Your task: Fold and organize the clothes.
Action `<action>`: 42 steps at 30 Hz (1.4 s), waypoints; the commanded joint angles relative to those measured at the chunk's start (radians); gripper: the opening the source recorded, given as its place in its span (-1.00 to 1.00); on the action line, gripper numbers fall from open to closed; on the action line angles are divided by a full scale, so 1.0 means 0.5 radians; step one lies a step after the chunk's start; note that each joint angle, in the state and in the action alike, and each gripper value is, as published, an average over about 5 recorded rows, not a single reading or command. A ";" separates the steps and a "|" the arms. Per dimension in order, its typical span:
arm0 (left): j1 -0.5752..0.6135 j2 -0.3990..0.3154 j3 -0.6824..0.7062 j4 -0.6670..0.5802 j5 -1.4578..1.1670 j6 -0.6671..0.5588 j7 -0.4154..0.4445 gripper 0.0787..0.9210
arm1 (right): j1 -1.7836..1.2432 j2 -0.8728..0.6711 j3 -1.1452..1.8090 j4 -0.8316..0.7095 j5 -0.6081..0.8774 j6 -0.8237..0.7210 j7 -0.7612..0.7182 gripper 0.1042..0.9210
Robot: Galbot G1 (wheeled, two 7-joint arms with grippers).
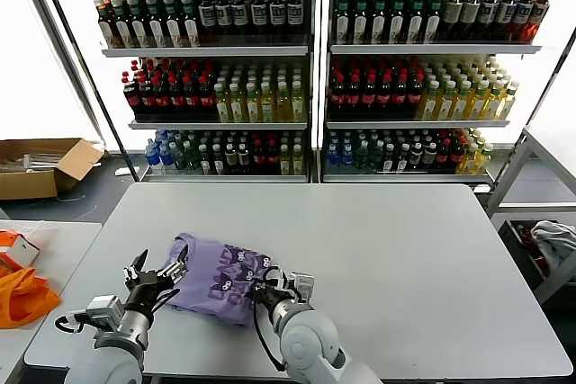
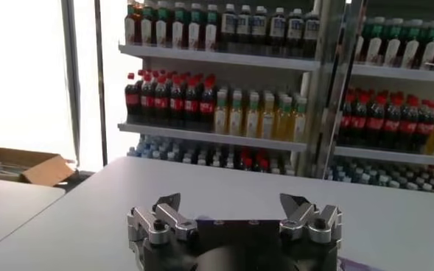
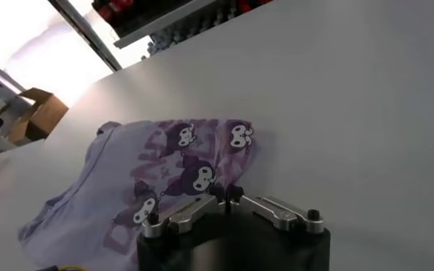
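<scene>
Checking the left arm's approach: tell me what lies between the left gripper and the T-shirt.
Nothing: in the head view the open left gripper sits at the T-shirt's near-left edge, no object between.

- Head view: high on the robot's body, looking forward and down. Takes in the whole pale grey rectangular table point(image 1: 378, 249), both arms at the near edge, and the tall white metal shelves of bottled drinks point(image 1: 310, 69) behind.
- Left wrist view: low, just behind the left gripper point(image 2: 235, 213), facing level across the table toward the same shelves; a brown cardboard box point(image 2: 25, 166) on the floor also shows here and in the head view.
- Right wrist view: close behind the right gripper point(image 3: 226, 194), angled down at the lavender-purple printed T-shirt point(image 3: 150, 184), which fills much of the picture.
- The head and right wrist views share the shirt; all three share the table top.
</scene>
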 commanded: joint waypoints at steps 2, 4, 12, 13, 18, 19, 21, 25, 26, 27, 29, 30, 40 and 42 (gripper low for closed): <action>0.000 -0.021 0.014 -0.033 0.011 0.005 -0.002 0.77 | 0.017 -0.586 0.131 0.177 -0.074 0.001 -0.100 -0.98; -0.003 -0.035 0.028 -0.033 0.026 0.006 0.002 0.77 | 0.052 -0.692 0.198 0.143 -0.163 0.002 -0.181 -0.98; -0.005 -0.105 0.104 -0.039 0.099 0.003 0.029 0.77 | 0.238 -0.779 0.358 -0.191 -0.880 0.012 -0.659 -0.98; -0.001 -0.109 0.109 -0.042 0.102 0.003 0.029 0.77 | 0.245 -0.761 0.369 -0.228 -0.969 0.013 -0.710 -0.98; 0.030 -0.109 0.105 -0.056 0.105 0.002 0.029 0.77 | 0.221 -0.715 0.386 -0.263 -1.317 0.030 -0.882 -0.93; 0.038 -0.108 0.104 -0.060 0.106 0.002 0.029 0.77 | 0.218 -0.704 0.395 -0.256 -1.388 0.045 -0.897 -0.89; 0.052 -0.109 0.102 -0.066 0.108 0.002 0.030 0.77 | 0.212 -0.677 0.426 -0.230 -1.508 0.086 -0.907 -0.78; 0.067 -0.116 0.103 -0.073 0.117 0.002 0.031 0.77 | 0.147 -0.621 0.504 -0.063 -1.650 0.153 -0.892 -0.50; 0.069 -0.118 0.104 -0.073 0.119 0.002 0.032 0.77 | 0.110 -0.608 0.511 0.002 -1.648 0.158 -0.882 -0.42; 0.070 -0.120 0.105 -0.073 0.121 0.002 0.032 0.77 | 0.071 -0.595 0.508 0.061 -1.633 0.157 -0.870 -0.36; 0.071 -0.124 0.111 -0.069 0.129 0.001 0.033 0.77 | -0.027 -0.561 0.475 0.168 -1.599 0.154 -0.838 -0.21; 0.071 -0.127 0.114 -0.067 0.133 0.000 0.034 0.77 | -0.072 -0.543 0.449 0.203 -1.584 0.152 -0.819 -0.12; 0.082 -0.177 0.161 -0.034 0.187 -0.026 0.054 0.77 | -0.369 -0.256 0.270 0.210 -1.393 0.028 -0.425 0.59; 0.090 -0.178 0.161 -0.032 0.192 -0.030 0.057 0.77 | -0.383 -0.238 0.267 0.210 -1.361 0.016 -0.382 0.69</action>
